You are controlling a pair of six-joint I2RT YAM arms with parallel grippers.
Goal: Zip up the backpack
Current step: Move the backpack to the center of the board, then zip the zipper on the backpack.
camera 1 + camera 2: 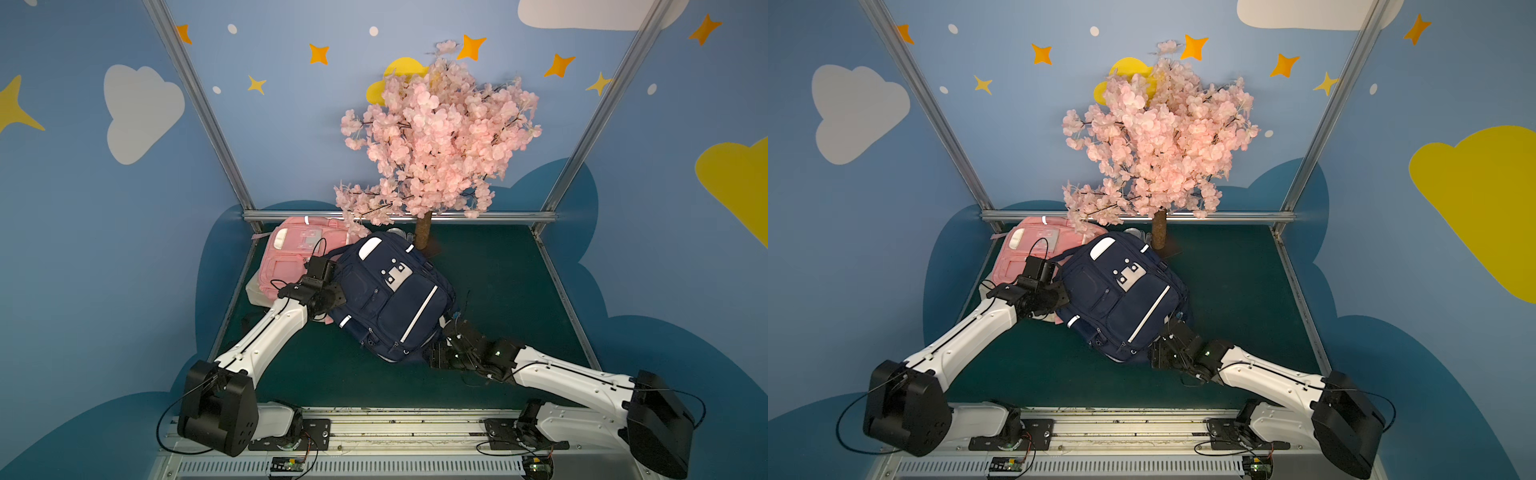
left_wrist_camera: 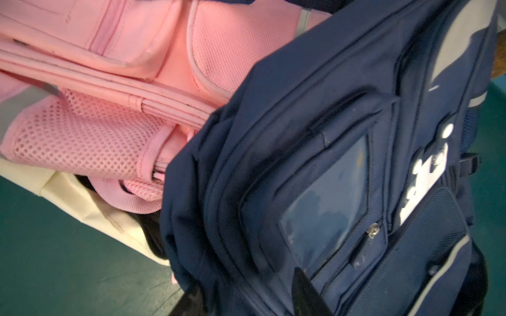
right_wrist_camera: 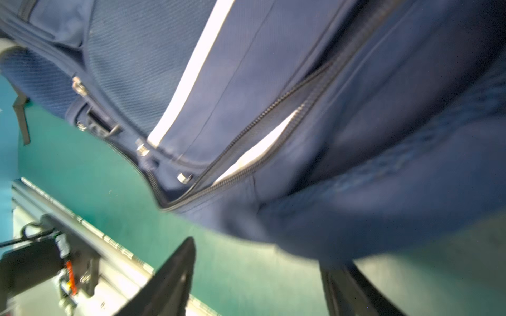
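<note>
Right gripper [image 3: 258,253] wide, empty, beside the navy backpack [image 1: 395,295].
We see the pack left of centre on the mat [image 1: 498,291], its open zipper [image 3: 260,147] just beyond those jaws and running away from them along the near-right side, so our right arm is nearer. Farther off, left gripper [image 2: 246,295] straddles the pack's far-left edge; grip unclear.
</note>
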